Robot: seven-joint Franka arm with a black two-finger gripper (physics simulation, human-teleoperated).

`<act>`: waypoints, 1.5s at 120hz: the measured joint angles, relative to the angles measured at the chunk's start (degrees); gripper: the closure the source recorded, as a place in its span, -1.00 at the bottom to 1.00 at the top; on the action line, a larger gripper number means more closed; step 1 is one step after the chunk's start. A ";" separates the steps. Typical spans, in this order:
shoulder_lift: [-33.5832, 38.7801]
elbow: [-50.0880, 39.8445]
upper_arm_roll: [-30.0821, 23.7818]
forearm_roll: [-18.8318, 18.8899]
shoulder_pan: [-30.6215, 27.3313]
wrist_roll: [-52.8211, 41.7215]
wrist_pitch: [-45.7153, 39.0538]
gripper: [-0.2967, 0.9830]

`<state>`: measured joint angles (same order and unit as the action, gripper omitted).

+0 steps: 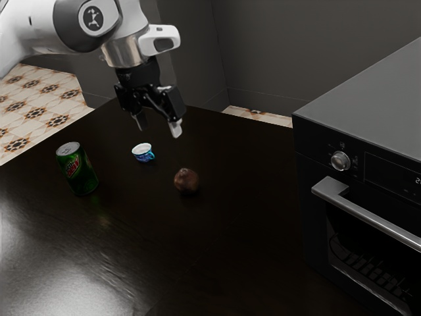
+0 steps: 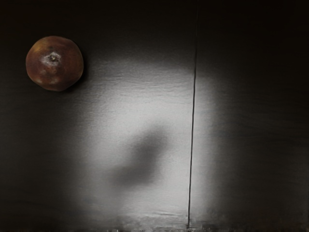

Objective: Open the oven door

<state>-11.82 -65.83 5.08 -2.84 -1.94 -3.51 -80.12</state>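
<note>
We have our gripper [image 1: 158, 125] raised over the far part of the bench [image 1: 230, 257], fingers spread wide, nothing held. Oven door [image 1: 368, 260] at the exterior view's right, near side, shut; its handle [image 1: 375, 214] is well apart from us. Knob [image 1: 340, 161] above the handle. Round brown fruit [image 1: 186, 180] mid-bench, blue cup [image 1: 143, 153] farther left, green can [image 1: 77, 172] upright at far left.
</note>
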 joint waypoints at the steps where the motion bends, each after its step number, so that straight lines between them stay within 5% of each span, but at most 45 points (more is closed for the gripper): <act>1: 0.00 0.01 0.00 -0.02 0.00 -0.07 0.10 -0.54; 24: 0.06 0.28 0.10 -0.34 -0.03 -1.45 1.60 -0.54; 33: 9.32 4.96 -0.53 -1.04 -0.42 -5.28 1.65 -0.54; 43: 17.31 5.82 -11.35 -1.56 -7.73 -14.02 2.78 -0.54; 49: 20.59 4.43 -19.03 -1.42 -2.04 -18.60 3.39 -0.54; 56: 31.21 -12.00 -25.88 -3.32 4.24 -25.74 -1.53 -0.53; 65: 35.34 -21.95 -32.41 -5.90 6.97 -34.47 -8.09 -0.53; 76: 30.54 -22.88 -38.99 -5.86 7.42 -42.57 -14.00 -0.53; 92: 19.93 -16.08 -44.03 1.63 7.58 -49.21 -16.12 -0.53; 127: 12.41 -15.51 -44.02 10.40 7.88 -55.09 -17.75 -0.53; 180: 2.82 -10.52 -44.17 16.00 8.54 -58.18 -19.63 -0.53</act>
<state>-9.00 -76.35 -39.09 13.16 6.60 -61.69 -99.75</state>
